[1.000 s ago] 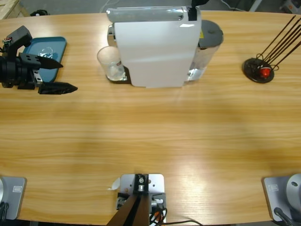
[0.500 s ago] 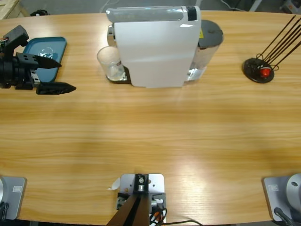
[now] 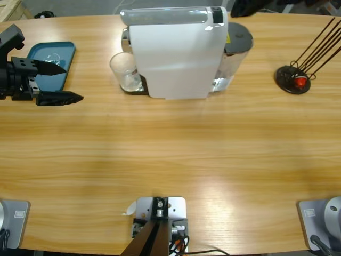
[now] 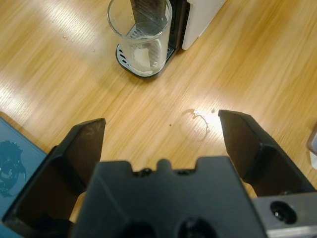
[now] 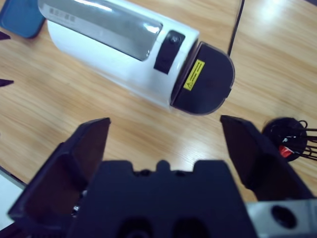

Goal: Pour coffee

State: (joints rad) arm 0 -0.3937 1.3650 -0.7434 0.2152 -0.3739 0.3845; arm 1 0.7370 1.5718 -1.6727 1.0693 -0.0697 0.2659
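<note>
L gripper (image 3: 56,82): I see jaws spread wide, nothing between them. Sits at table's left edge, pointing toward the cup, well apart from it.
R gripper (image 5: 166,144): jaws wide too, empty. Up high over the machine, looking down on its top; in high view only a dark bit shows at the top edge.
Cup (image 4: 140,35): clear glass, upright on the machine's drip tray (image 4: 130,67), under the spout. Straight ahead in L wrist view.
Coffee (image 4: 143,53): tiny pale amt at cup bottom, hard to make out; far from full.
Machine (image 3: 176,50): white body, dark tank at its right end, just beside the cup.
Blue tray (image 3: 50,61): behind L gripper, near table's left end; something small and clear on it, can't tell what.
Capsule stand (image 3: 294,79): far right, one red capsule; not in my way.
Risk 1: cup sits tight vs machine body, so I judge the far jaw could clip the housing on approach.
Risk 2: glass is slick, a shallow pinch near the rim may let it slip or tip.
Risk 3: dragging the cup off the drip tray lip could jolt it, spill what little is in there.
</note>
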